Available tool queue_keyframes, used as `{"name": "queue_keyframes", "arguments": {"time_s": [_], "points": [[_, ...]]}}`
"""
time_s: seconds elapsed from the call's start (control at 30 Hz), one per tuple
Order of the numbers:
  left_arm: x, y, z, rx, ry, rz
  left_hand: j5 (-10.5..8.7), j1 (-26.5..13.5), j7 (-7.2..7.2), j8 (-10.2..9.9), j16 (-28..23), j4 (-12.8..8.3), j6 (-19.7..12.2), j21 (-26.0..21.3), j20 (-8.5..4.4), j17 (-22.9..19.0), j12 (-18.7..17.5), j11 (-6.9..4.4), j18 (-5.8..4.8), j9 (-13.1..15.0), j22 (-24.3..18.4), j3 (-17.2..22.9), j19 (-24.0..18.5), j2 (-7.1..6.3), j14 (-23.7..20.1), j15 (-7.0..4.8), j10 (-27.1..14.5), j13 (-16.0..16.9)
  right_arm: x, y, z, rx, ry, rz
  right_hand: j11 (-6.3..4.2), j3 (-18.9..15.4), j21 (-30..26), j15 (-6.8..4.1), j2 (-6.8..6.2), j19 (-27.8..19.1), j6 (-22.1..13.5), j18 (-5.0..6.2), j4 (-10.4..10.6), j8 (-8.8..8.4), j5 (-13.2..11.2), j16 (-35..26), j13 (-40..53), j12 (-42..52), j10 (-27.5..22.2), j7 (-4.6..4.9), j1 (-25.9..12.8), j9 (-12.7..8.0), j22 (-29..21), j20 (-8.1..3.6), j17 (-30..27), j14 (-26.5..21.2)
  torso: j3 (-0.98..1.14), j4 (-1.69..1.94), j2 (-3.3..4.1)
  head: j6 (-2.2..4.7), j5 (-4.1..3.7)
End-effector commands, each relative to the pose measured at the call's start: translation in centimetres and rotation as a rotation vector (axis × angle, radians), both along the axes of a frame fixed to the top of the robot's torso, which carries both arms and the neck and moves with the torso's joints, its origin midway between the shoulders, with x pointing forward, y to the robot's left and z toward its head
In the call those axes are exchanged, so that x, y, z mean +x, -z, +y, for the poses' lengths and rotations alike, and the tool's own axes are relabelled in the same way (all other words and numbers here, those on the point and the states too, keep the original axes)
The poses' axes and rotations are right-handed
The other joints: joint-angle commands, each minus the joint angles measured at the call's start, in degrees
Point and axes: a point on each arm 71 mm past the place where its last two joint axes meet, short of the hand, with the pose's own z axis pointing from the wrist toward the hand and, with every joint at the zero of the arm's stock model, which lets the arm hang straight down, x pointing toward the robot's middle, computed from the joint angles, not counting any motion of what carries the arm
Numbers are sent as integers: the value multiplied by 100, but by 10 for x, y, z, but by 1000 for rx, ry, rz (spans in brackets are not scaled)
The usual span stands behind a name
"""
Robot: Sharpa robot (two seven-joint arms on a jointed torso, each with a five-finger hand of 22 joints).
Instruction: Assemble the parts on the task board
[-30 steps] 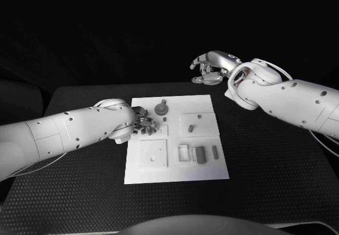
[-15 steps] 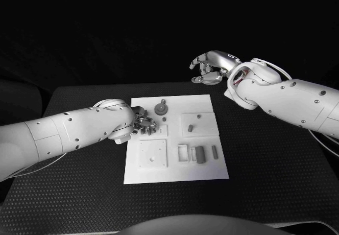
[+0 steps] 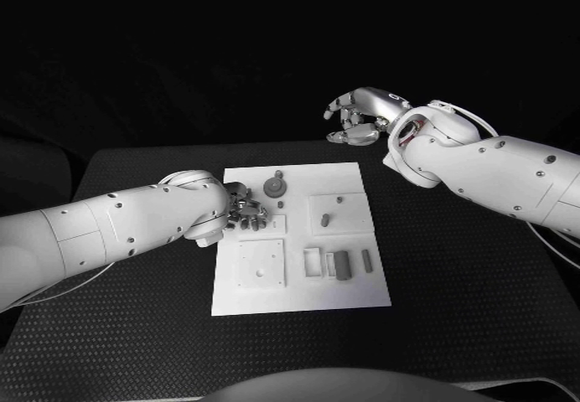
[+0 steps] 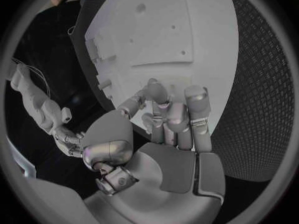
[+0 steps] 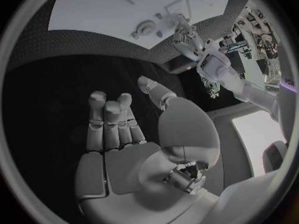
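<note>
The white task board [image 3: 302, 285] lies in the middle of the black table. On it are a grey gear-like part [image 3: 278, 184], a small peg [image 3: 325, 219] and upright grey blocks [image 3: 342, 263]. My left hand [image 3: 248, 209] sits low at the board's left edge with its fingers curled in. In the left wrist view the left hand [image 4: 168, 119] hangs over the board [image 4: 162, 30], thumb against fingers, and no part shows between them. My right hand [image 3: 360, 113] is raised beyond the table's far edge. Its fingers are curled and it holds nothing, as the right hand [image 5: 118, 129] also shows in its own wrist view.
A square white plate [image 3: 261, 262] with small holes sits in the board's near left part. A recessed square [image 3: 339, 207] lies at the board's right. Black mat [image 3: 471, 285] surrounds the board on all sides. The right wrist view shows the board [image 5: 124, 10] from afar.
</note>
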Motion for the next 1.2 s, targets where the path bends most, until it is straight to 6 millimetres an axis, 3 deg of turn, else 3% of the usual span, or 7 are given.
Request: {"name": "queue_keyframes", "arguments": {"time_s": [0.03,0.7,1.2], "points": [[0,0,-2,-22,1,-2,-24,-11,32,-30,23,38,-28,9,-8,-8,11,9,231,6,87,-2,-39,-50,1,-31,-44,-10,0,0,1,-5,-8,5,3,-7,-27,16,17,-4,-108,132,-28,13,2,-34,-6,29,-6,193,19,-10,20,-41,-9,-21,1,-1,1,5,-8],[-1,0,-4,-28,17,12,-35,11,32,-30,22,16,-33,6,-13,-15,12,9,239,13,87,9,-41,-101,1,-32,-47,-16,0,0,1,-5,-9,5,3,-10,-28,17,19,-3,-108,132,-31,15,2,-33,-9,31,-5,194,17,-16,20,-40,-11,-21,2,-3,3,-14,-6],[-1,1,-4,-25,22,19,-31,69,33,-29,25,-34,-36,6,-14,-22,17,9,244,22,87,31,-39,-65,2,-31,-47,-22,0,1,2,-5,-9,7,4,-11,-28,17,21,-2,-109,132,-33,16,2,-32,-12,32,-5,194,18,-20,21,-40,-12,-20,1,-3,1,-11,-14]]}}
